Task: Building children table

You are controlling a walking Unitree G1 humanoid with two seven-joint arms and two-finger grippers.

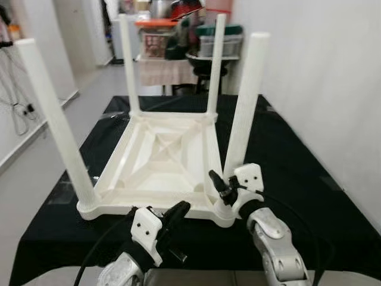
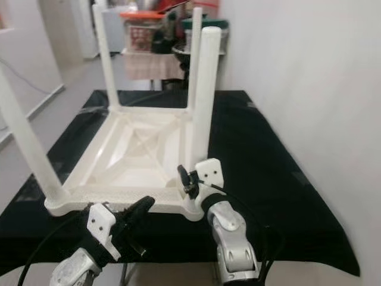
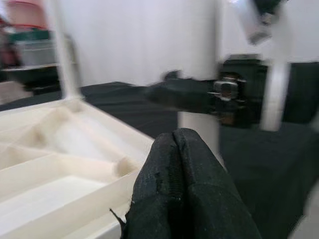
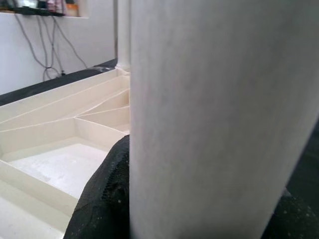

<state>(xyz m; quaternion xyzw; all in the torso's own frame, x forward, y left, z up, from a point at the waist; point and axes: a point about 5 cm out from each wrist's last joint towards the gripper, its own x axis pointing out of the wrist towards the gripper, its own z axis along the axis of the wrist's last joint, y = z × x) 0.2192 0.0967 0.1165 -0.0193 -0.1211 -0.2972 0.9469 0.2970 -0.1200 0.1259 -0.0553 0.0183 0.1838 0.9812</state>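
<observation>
Nearest us, left pincer point(image 1: 178, 211) is closed on nothing at the tabletop point(image 1: 161, 161) rim; right pincer point(image 1: 221, 189) clamps the near right leg point(image 1: 244, 101) at its base. Table lies upside down on the black worktop point(image 1: 297, 173), four legs up. We'd keep that leg vertical and press straight down to seat it.

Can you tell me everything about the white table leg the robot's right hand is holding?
The leg is a tall, round, cream-white post that looks like plastic. It stands upright at the near right corner of the upside-down table, which lies on a black cloth. The right gripper holds it near its bottom, fingers around it. Three other legs stand in the other corners.
</observation>
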